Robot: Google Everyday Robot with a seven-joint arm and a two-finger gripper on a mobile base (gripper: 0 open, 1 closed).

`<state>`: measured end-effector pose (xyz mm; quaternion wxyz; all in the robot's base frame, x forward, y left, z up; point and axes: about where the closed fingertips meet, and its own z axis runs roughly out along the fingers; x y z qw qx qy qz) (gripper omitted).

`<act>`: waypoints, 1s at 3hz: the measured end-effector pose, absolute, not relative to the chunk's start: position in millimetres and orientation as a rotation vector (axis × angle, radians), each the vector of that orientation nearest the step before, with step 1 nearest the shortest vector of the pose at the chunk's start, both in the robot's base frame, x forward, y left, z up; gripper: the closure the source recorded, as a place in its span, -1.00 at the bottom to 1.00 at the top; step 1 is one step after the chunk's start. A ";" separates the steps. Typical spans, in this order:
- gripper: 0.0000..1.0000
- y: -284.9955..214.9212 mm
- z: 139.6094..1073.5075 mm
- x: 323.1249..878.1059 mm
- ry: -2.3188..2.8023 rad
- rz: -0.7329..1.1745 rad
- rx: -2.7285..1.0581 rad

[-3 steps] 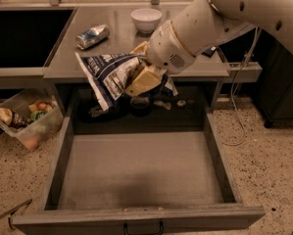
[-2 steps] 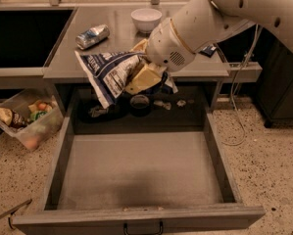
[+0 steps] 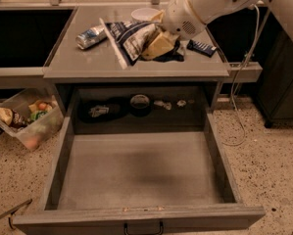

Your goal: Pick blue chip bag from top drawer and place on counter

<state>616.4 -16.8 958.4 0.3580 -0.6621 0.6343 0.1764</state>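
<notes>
Holding the blue chip bag (image 3: 129,35) tight between its two fingers, the gripper (image 3: 158,44) is over the middle of the counter (image 3: 87,65). The bag is low over the counter top, tipped on its side, and I cannot tell if it touches. A shiny can (image 3: 91,36) lies just left of the bag. A white bowl (image 3: 143,14) sits behind it. A small dark blue wrapper (image 3: 201,48) lies on the right. The top drawer (image 3: 136,213) is pulled out below the counter.

Blue chip bag (image 3: 131,37) crumpled, tilted over counter (image 3: 77,62), in jaws; top drawer (image 3: 136,165) open.
</notes>
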 end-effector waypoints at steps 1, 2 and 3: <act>1.00 -42.4 972.2 681.1 1.638 0.372 -1.607; 1.00 -30.4 960.2 719.8 1.583 0.425 -1.616; 1.00 -35.0 978.4 736.6 1.539 0.403 -1.584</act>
